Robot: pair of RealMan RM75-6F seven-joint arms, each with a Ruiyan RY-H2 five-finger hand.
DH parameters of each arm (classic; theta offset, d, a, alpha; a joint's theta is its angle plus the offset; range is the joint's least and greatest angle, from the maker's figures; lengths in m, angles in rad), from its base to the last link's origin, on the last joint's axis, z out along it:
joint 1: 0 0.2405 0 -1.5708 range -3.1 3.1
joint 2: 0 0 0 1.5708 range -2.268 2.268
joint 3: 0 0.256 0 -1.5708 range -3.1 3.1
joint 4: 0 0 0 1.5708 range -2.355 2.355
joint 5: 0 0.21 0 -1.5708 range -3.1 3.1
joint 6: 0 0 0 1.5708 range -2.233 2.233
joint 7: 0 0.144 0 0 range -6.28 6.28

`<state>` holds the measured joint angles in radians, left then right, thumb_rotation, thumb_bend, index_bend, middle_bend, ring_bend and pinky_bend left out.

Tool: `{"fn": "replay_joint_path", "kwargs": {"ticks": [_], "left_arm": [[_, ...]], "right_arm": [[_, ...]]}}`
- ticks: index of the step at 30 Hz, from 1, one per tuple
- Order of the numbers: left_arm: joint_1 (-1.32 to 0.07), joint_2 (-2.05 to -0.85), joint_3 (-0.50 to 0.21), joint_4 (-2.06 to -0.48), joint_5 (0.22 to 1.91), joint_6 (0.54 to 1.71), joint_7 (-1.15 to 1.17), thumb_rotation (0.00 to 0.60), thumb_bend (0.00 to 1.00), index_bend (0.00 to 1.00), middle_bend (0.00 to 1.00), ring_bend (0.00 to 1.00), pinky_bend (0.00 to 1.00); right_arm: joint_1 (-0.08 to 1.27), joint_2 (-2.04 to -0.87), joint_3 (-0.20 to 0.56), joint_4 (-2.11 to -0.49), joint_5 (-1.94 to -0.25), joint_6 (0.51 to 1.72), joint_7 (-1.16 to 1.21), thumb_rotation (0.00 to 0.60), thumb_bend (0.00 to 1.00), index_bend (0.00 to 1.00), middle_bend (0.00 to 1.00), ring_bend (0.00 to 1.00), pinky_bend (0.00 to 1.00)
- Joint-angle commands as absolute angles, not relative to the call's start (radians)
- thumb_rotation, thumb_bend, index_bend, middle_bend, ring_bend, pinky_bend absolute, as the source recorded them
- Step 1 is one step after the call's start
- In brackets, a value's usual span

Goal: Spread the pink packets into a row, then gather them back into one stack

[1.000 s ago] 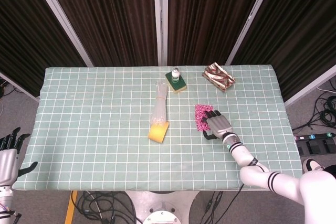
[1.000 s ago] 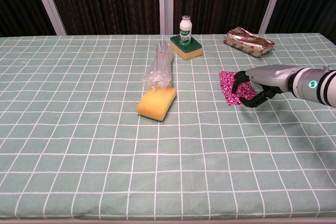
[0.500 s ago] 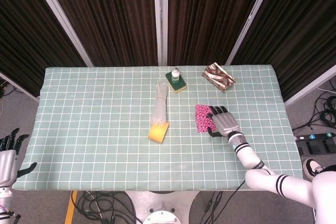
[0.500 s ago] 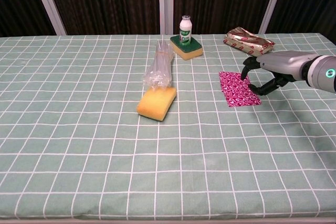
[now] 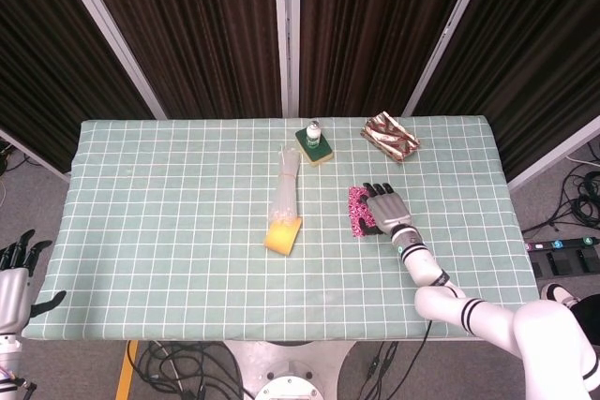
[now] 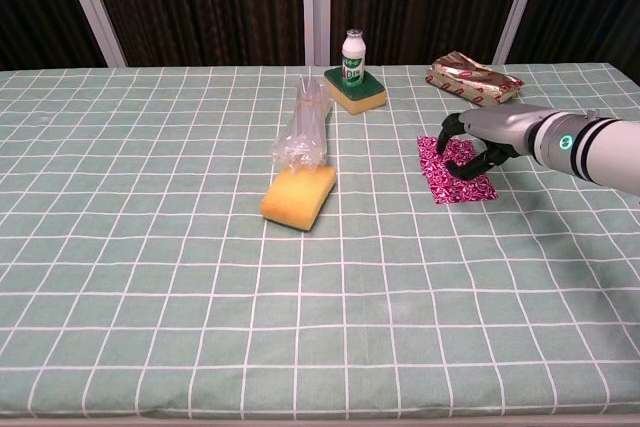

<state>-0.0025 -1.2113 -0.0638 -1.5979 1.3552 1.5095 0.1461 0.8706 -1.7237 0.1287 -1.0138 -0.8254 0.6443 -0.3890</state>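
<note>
- Pink packets (image 6: 455, 173) still one stack, flat on the green checked table (image 5: 169, 231), right of centre, well apart from the yellow sponge (image 6: 298, 197).
- Right hand (image 6: 478, 143) sits over the stack's right part, fingers curled down onto the top packet; looks like pressing or touching, no pinch seen, nothing lifted.
- Left hand (image 5: 11, 283) off the near-left table edge, fingers apart, holding nothing.
- Handling guess: thin, light, floppy foil-like sachets, probably slick against each other; best slid off by a fingertip on top, or pinched at a free edge, rather than grabbed whole.
- Spreading looks not yet done.
- Head view: hand hides most of the stack, only the left strip shows; it alone shows the left hand.
- Chest view: shows curled fingers from the side and the near end of the stack uncovered; packet count can't be told in either.
</note>
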Motion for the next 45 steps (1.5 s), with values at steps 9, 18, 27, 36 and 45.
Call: {"fn": "replay_joint_path", "kwargs": {"ticks": [9,18,27,36,45], "left_arm": [[0.0,-1.217,-0.062,-1.588,1.36,1.512,0.137,0.6,0.13,0.27,0.18,0.15,0.17],[-0.002,-1.222,-0.062,-1.582,1.366,1.51,0.135,0.6,0.13,0.27,0.18,0.15,0.17],[-0.002,-1.224,-0.062,-1.581,1.368,1.512,0.135,0.6,0.13,0.27,0.18,0.15,0.17],[-0.001,-1.225,-0.062,-1.581,1.372,1.514,0.133,0.6,0.13,0.27,0.18,0.15,0.17],[0.004,-1.223,-0.059,-1.586,1.369,1.517,0.135,0.6,0.13,0.27,0.18,0.15,0.17]], "right_arm": [[0.849,-1.715,0.107,-1.027,-0.84,0.646,-0.388,0.318,0.47,0.24,0.0,0.0,0.0],[0.798,-1.632,0.071,-1.178,-0.865,0.706,-0.402,0.32,0.47,0.24,0.0,0.0,0.0],[0.775,-1.585,0.073,-1.255,-0.896,0.757,-0.394,0.32,0.47,0.24,0.0,0.0,0.0],[0.766,-1.587,0.06,-1.262,-0.907,0.744,-0.39,0.321,0.47,0.24,0.0,0.0,0.0],[0.757,-1.591,0.04,-1.266,-0.927,0.744,-0.396,0.326,0.47,0.24,0.0,0.0,0.0]]}}
